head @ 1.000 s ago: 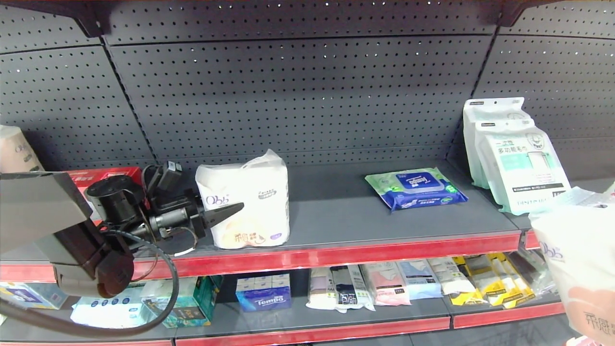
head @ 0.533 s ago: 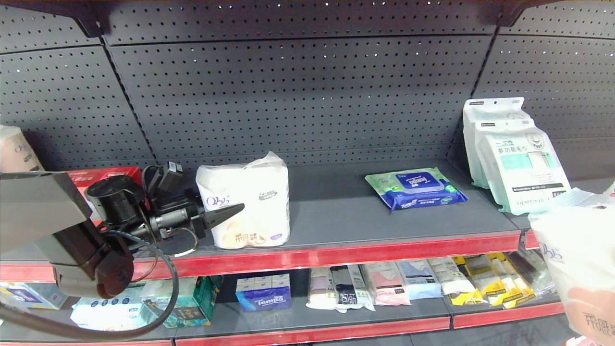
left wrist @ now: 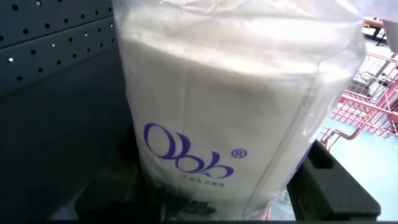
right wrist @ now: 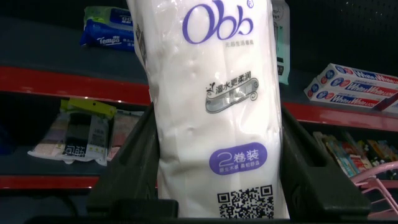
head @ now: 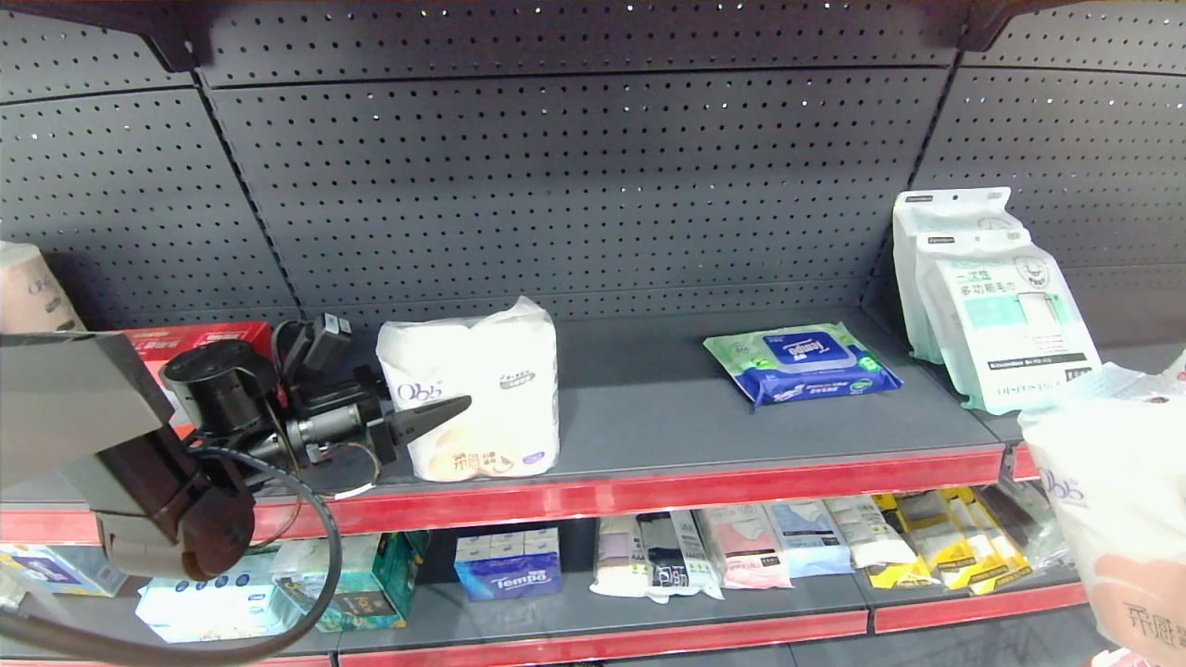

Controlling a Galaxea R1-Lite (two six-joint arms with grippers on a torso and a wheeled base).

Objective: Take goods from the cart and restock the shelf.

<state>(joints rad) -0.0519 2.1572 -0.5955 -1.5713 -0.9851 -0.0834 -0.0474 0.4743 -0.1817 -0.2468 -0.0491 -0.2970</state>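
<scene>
Pack [head: 468, 389] stood upright on the shelf [head: 667, 417], left of centre, near the red front lip. Left gripper [head: 452, 400] was at the pack's left-front corner, its arm low over the shelf's left part. Couldn't tell whether the claw was clamped on the pack or slack. Left wrist view had the pack right up close, with the pink wire cart [left wrist: 367, 109] behind it, off to one side.

Right gripper [right wrist: 221, 168] was clamped on a second pack [head: 1112, 509]. Its fingers [right wrist: 127, 171] pressed one on each flank, with the pack upright between them. In the head view that pack hung in the air at the robot's right, in front of the shelf's right end and not touching it.

Rest of the shelf:
- Wipes [head: 801, 363] lay flat right of centre, well apart from the pack.
- White pouches [head: 996, 306] stood at the right end, one behind another, leaning back toward the pegboard [head: 574, 185].
- Red box [head: 204, 335] sat behind the left gripper at the left end.

On the lower shelf [head: 556, 613], a blue box [head: 508, 563] sat roughly under the pack. A row of flat packets [head: 741, 556] ran to its right, with yellow ones [head: 945, 547] furthest right.
</scene>
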